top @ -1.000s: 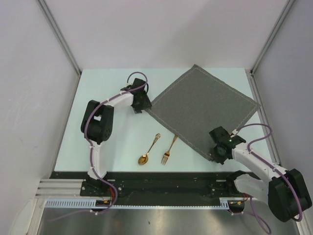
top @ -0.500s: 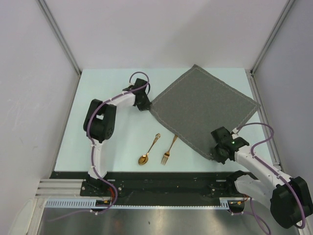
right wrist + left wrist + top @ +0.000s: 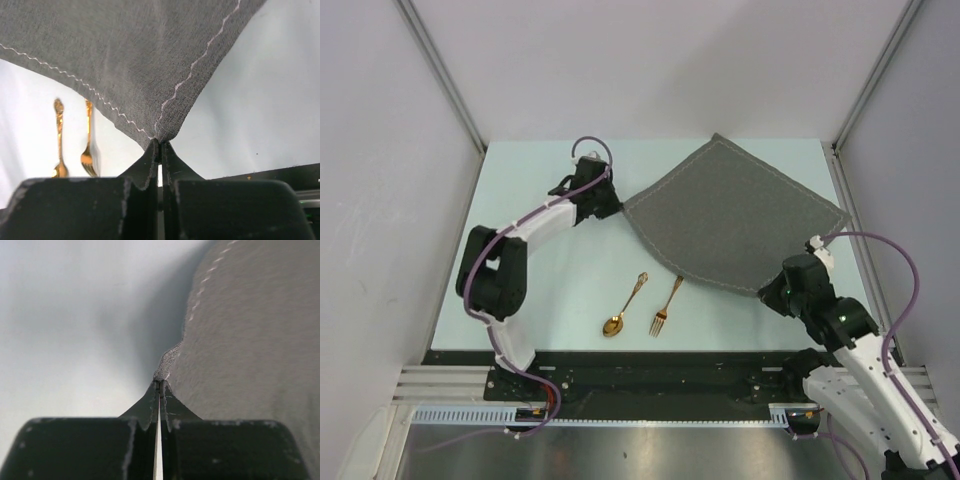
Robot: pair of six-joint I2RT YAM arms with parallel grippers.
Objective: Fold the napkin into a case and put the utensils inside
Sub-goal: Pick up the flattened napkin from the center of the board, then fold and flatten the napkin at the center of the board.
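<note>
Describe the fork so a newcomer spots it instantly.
On the pale table, on the near side of the grey napkin, two small gold items lie side by side. The fork is the right one, with tines; the spoon beside it has a round bowl.

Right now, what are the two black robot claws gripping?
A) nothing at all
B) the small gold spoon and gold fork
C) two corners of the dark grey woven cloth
C: the left gripper and right gripper are each shut on a corner of the dark grey woven napkin; the gold spoon and gold fork lie free on the table.
</note>
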